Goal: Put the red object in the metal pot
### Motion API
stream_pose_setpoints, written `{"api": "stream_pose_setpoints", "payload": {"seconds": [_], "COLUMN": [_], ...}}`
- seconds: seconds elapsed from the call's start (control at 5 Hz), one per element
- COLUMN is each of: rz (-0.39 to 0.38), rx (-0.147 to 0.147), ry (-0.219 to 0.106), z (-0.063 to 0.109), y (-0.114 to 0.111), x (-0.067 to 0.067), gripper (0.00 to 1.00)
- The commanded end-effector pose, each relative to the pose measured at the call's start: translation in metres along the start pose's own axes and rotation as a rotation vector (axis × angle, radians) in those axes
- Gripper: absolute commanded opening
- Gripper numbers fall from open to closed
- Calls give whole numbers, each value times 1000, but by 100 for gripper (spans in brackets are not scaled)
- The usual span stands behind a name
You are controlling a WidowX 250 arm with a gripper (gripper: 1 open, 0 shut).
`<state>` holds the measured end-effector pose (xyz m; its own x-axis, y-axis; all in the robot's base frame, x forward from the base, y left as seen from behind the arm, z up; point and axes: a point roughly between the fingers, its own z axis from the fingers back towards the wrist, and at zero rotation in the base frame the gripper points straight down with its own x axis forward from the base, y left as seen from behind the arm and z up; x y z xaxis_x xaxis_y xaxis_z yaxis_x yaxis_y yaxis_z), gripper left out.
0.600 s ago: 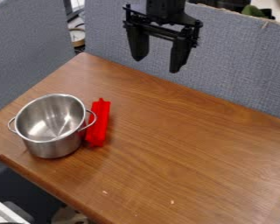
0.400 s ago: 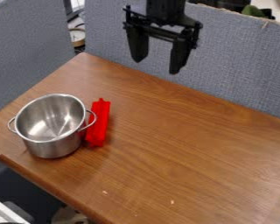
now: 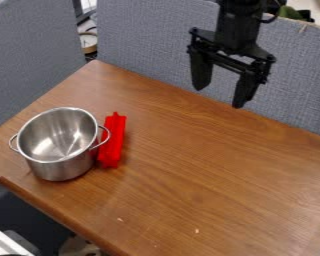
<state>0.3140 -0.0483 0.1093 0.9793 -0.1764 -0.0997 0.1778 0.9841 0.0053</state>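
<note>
The red object is a bright red bar lying flat on the wooden table, its long side against the right wall of the metal pot. That pot is a shiny round steel bowl near the table's front-left corner, and it holds nothing. My gripper hangs high over the far right part of the table, pointing down, its two black fingers spread open with nothing between them. It is well away from both the bar and the pot.
The wooden table ends in edges at the left and front. Grey-blue partition panels stand along the back and left. Clutter shows behind the panels at top left.
The gripper has swung to the right and slightly lower, still open. The red object and the pot have not moved.
</note>
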Motion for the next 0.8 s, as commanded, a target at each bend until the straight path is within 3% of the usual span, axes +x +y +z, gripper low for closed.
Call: {"api": "stream_pose_setpoints", "payload": {"seconds": [0.0, 0.2, 0.4, 0.6], "rz": [129, 376, 592, 548], "rx": [3, -11, -16, -9], "ry": [-19, 7, -7, -40], "z": [2, -12, -12, -9], "y": [1, 14, 48, 68], "x": [6, -6, -24, -25], "gripper": [100, 100, 100, 100]}}
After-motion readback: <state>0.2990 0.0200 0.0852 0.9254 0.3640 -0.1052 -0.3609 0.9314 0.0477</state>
